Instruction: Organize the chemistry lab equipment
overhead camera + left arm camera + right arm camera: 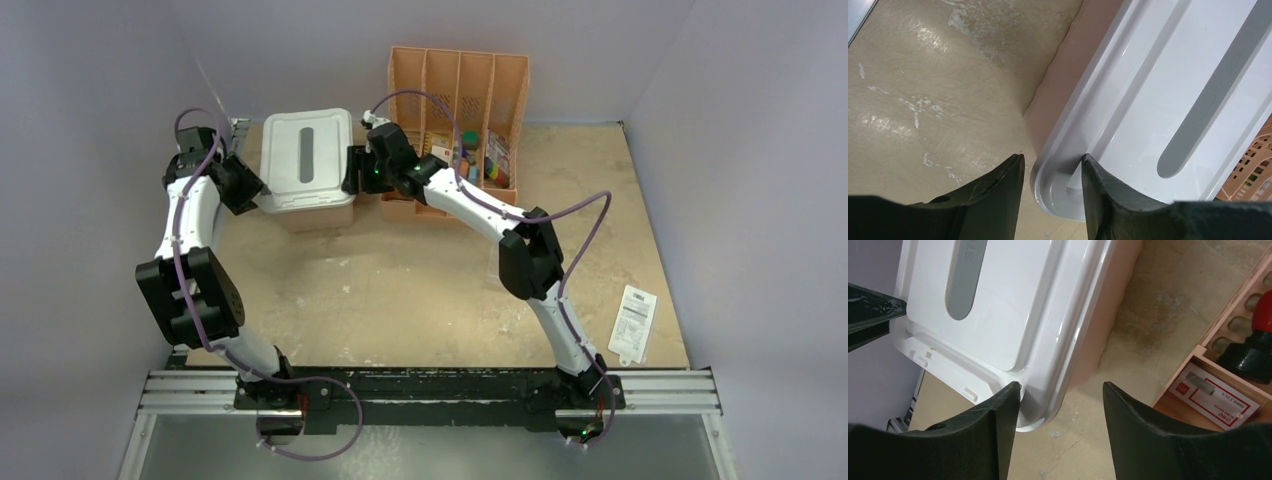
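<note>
1. Surface (400, 290): it carried everything. Most of the lab kit was out of sight, and whether any lay under the lid could not be told.
2. Bin (315, 212): it stood at the far left-centre with its white lid (330, 150) on and the orange dividers (458, 80) just beside it on the right.
3. Left pincer (1050, 159): it was narrowed over a left corner of the lid, one finger outside the rim and one on top. It was not pinching the rim.
4. Right pincer (1062, 386): it was spread wide at a right corner of the lid, one finger close to the rim, and it held nothing.
5. Packet (635, 322): it lay flat near the right edge, by the right arm's base and well apart from both pincers.
   - It looked light, thin, floppy and slick, so a pinch at an edge or corner seemed best.
   - Its long axis ran roughly near-to-far, with the far end leaning right.
</note>
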Controlling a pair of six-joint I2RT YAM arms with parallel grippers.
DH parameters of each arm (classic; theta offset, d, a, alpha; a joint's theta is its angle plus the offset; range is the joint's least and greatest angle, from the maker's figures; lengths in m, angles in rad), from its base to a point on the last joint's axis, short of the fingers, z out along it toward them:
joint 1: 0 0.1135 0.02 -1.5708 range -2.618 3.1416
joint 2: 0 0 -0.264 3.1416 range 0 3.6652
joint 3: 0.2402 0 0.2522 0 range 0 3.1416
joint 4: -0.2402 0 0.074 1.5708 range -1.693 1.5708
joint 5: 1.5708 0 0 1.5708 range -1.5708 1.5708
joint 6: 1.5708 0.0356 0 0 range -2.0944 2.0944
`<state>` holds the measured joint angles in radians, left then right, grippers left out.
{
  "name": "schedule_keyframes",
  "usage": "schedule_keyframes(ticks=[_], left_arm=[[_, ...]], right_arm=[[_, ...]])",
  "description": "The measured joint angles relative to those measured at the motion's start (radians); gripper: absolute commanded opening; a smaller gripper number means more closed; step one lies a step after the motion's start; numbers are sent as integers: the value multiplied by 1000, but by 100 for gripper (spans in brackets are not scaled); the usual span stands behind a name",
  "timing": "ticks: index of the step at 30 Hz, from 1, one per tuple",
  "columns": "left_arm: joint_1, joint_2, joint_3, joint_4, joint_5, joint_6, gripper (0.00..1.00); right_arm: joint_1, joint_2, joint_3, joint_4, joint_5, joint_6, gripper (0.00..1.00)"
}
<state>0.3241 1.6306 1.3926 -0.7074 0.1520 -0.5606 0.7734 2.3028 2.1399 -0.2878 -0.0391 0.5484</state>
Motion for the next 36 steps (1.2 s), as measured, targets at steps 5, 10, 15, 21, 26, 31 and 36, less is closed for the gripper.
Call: schedule_keyframes(ticks=[5,10,15,21,26,31,36], left_arm=[[-24,33,45,-28,-40,10,46],[-85,77,156,-100,-180,58,49],[-98,85,249,-128,-289,86,53],[-98,78,269,-121,-289,93,48],[-100,78,266,-42,-125,68,34],[-138,78,231,132,-21,20,30],[-183,93,224,192,-13,3,28]], right_arm=[[0,-1,8,-19,3,-1,69],[0,-34,8,-43,-5,-55,72],[0,-125,8,-66,-4,-98,73],[0,-269,-37,-55,5,-126,73],[0,-354,-129,-45,19,-132,72],[0,-405,-275,-40,27,-128,72],[0,-446,-401,-43,52,-119,72]])
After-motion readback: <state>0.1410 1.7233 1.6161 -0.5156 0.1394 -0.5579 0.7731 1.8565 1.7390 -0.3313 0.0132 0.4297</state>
